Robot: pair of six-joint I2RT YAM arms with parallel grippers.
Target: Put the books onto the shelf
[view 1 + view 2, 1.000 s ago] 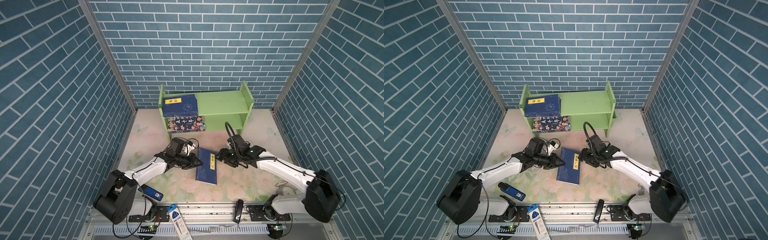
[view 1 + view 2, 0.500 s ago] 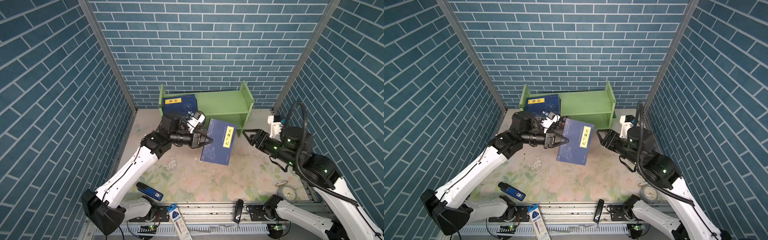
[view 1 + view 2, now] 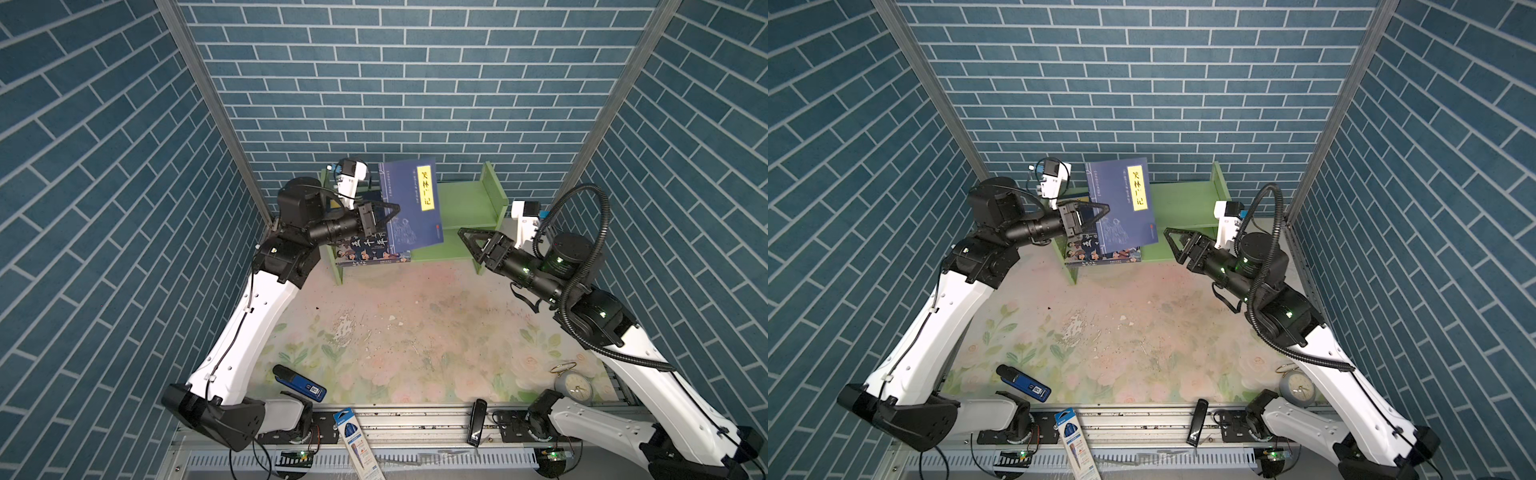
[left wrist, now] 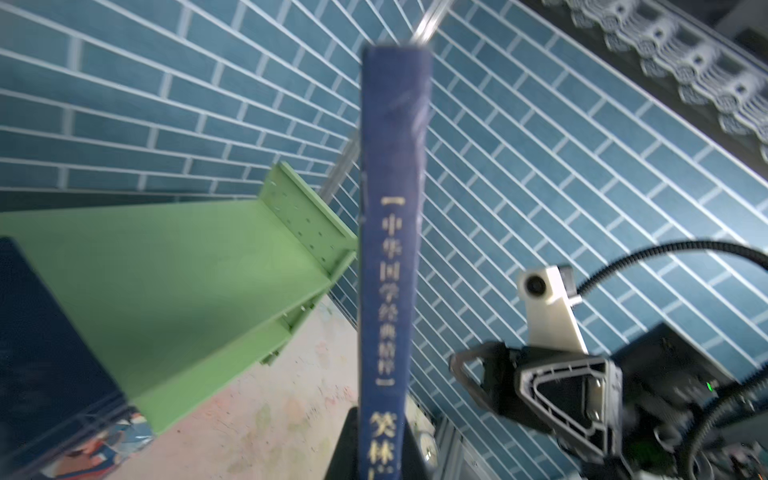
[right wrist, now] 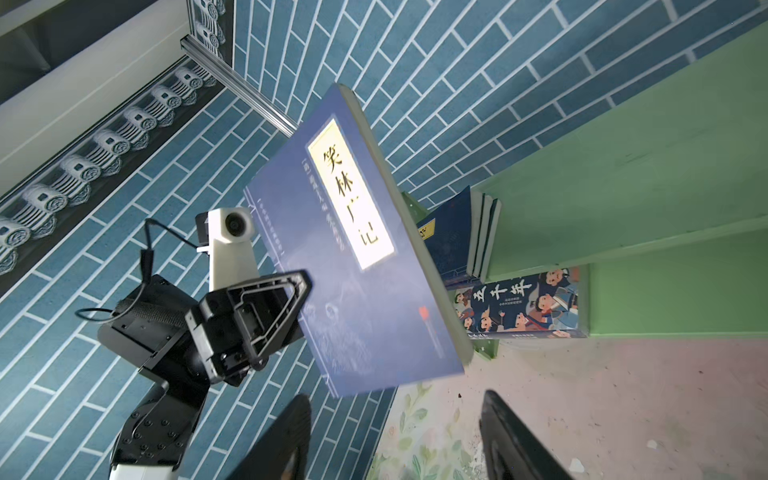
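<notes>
My left gripper (image 3: 395,207) (image 3: 1106,207) is shut on the middle of the spine edge of a navy-blue book (image 3: 411,208) (image 3: 1123,208) with a yellow title label. It holds the book upright in the air in front of the left half of the light green shelf (image 3: 469,199) (image 3: 1183,199). The left wrist view shows its spine (image 4: 390,249) between the jaws. A stack of navy books (image 5: 453,232) lies on the upper tier at the left. The cartoon-face book (image 3: 365,249) (image 5: 523,307) lies on the lower tier. My right gripper (image 3: 463,233) (image 5: 395,397) is open and empty, right of the held book.
A small blue handheld device (image 3: 299,382) lies at the front left of the floral mat. A pen package (image 3: 357,440) and a black bar (image 3: 476,422) rest on the front rail. A small round clock (image 3: 573,386) stands at the front right. Brick walls close in three sides.
The left arm has lifted the navy book from the mat up to shelf height and turned it upright. The right arm rose.
</notes>
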